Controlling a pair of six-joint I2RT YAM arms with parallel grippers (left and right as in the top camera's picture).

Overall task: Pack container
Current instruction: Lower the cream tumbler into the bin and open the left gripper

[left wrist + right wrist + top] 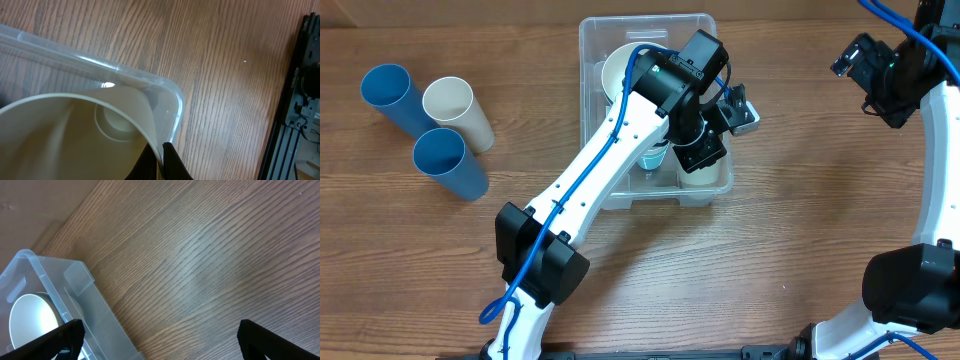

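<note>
1. Left gripper (162, 159) pinches the rim of a cream cup (75, 125) inside the container (650, 20), at the far centre of the table (440, 280).
2. Released tilted, the cream cup may tip against the container wall.
3. Right gripper (160, 332) hangs wide open, well apart.

Left gripper (161, 161): in my left wrist view only the tips of its dark fingers show, one either side of a cup wall; the bottom edge cuts the rest; overhead, its own body hides them
Cream plastic cup (75, 120): cut by the left and bottom edges; overhead, mostly under that gripper
Large clear rectangular plastic bin (695, 25): my white arm (610, 160) covers its middle; I cannot read the floor
Small teal cup (655, 158): just a sliver beside the arm; upright or tilted, I cannot tell
Round cream bowl (615, 72): right side under the arm
Right gripper (161, 327): fingers wide apart, cut off at the bottom corners
Dark frame (300, 100): blurred at the right edge
</note>
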